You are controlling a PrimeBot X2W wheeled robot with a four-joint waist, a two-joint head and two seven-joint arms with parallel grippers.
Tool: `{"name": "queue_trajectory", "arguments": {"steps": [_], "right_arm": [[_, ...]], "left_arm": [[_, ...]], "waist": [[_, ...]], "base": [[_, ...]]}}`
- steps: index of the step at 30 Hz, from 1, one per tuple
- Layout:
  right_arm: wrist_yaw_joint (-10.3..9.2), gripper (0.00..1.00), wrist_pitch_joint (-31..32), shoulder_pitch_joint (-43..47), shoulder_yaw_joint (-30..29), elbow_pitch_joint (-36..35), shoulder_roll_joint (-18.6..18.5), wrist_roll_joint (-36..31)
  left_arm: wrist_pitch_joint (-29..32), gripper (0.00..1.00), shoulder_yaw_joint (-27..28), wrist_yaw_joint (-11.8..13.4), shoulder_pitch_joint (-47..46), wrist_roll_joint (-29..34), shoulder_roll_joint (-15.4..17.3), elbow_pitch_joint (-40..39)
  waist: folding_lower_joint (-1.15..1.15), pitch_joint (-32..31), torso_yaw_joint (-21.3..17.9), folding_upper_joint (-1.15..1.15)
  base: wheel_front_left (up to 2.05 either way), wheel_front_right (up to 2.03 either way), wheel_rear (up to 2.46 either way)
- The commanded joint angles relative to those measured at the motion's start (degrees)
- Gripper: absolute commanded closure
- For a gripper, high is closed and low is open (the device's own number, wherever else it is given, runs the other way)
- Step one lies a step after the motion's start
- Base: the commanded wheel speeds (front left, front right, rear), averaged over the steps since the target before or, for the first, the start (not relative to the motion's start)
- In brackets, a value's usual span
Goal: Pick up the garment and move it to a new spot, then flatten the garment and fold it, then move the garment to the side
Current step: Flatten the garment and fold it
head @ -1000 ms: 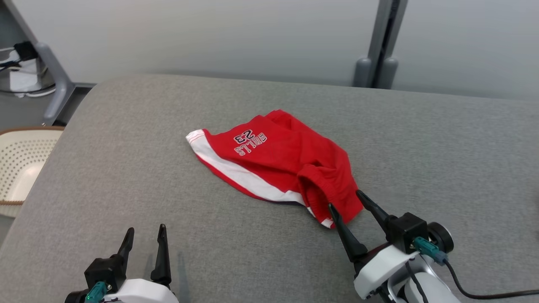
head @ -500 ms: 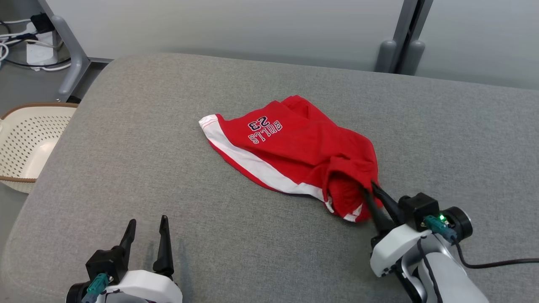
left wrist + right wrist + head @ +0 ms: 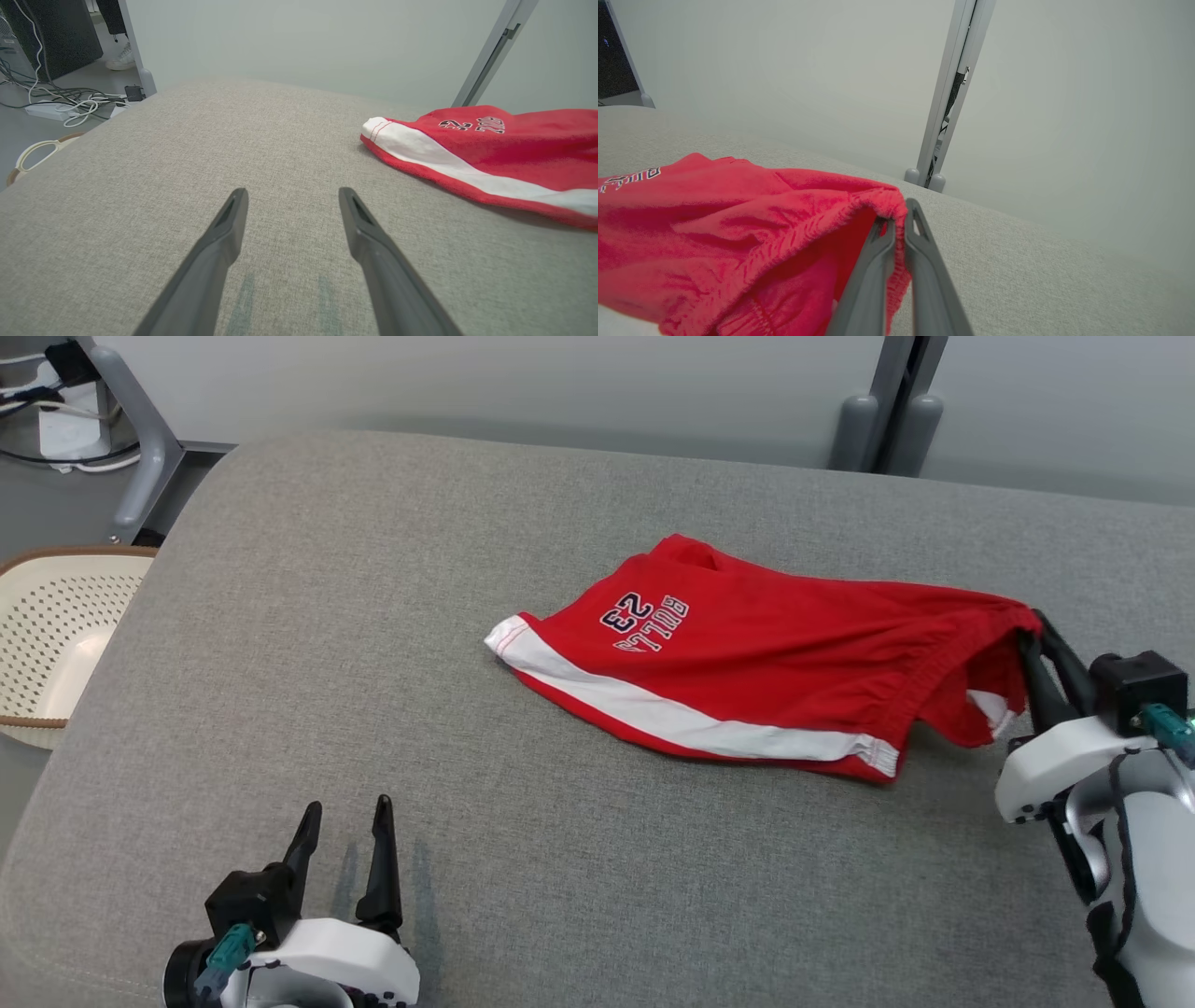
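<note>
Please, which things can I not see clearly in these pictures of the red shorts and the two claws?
- Head view: the basket is cut off by the left edge.
- Head view: the underside of the shorts is hidden by their own top layer.
- Left wrist view: the print on the shorts is too small and blurred to read.
- Right wrist view: the bunched waistband hides how much cloth the right claw pinches.

A grey fabric-covered surface [image 3: 327,663], perhaps a cushion, carries red shorts [image 3: 775,663].
</note>
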Motion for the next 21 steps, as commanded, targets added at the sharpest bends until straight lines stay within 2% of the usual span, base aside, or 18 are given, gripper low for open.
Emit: {"name": "queue_trajectory", "arguments": {"steps": [1,8,14,15,16,17,18,21], "right_arm": [[-0.02,1.0,0.0,-1.5,-0.5,1.2,-1.0,-1.0],[-0.02,1.0,0.0,-7.8,-3.0,9.9,-5.8,-6.7],[-0.02,1.0,0.0,-13.1,-5.9,15.1,-8.4,-10.8],[-0.02,0.84,0.0,-13.9,-6.4,15.7,-8.3,-11.4],[-0.02,0.57,0.0,-14.4,-6.8,16.3,-8.1,-11.8],[-0.02,0.04,0.0,-15.0,-7.2,16.9,-7.9,-12.3],[-0.02,0.0,0.0,-15.2,-7.2,18.3,-7.8,-12.7],[-0.03,0.0,0.0,-16.4,-8.1,18.8,-7.0,-13.3]], "left_arm": [[-0.1,0.0,-0.1,-0.2,-1.2,-0.1,0.2,0.1],[-0.1,0.0,-1.8,-1.0,-3.2,0.2,0.2,0.6],[-0.1,0.0,-3.3,-1.1,-4.8,0.1,0.2,0.4],[-0.1,0.0,-3.6,-1.0,-4.9,0.1,0.2,0.4],[-0.1,0.0,-3.7,-0.9,-4.9,0.0,0.2,0.5],[-0.1,0.0,-3.9,-0.7,-4.9,-0.1,0.2,0.4],[-0.1,0.0,-4.0,-0.6,-4.8,-0.2,0.2,0.5],[-0.1,0.0,-3.6,-0.1,-4.0,-0.3,0.2,0.6]], "waist": [[0.0,0.6,0.3,0.0],[0.0,3.5,2.5,0.0],[0.0,5.7,4.4,0.0],[0.0,5.9,4.6,0.0],[0.0,6.0,4.7,0.0],[0.0,6.1,4.8,0.0],[0.0,6.0,4.8,0.0],[0.0,5.3,3.9,0.0]], "base": [[0.0,0.0,0.0],[0.0,0.0,0.0],[0.0,0.0,0.0],[0.0,0.0,0.0],[0.0,0.0,0.0],[0.0,0.0,0.0],[0.0,0.0,0.0],[0.0,0.0,0.0]]}}
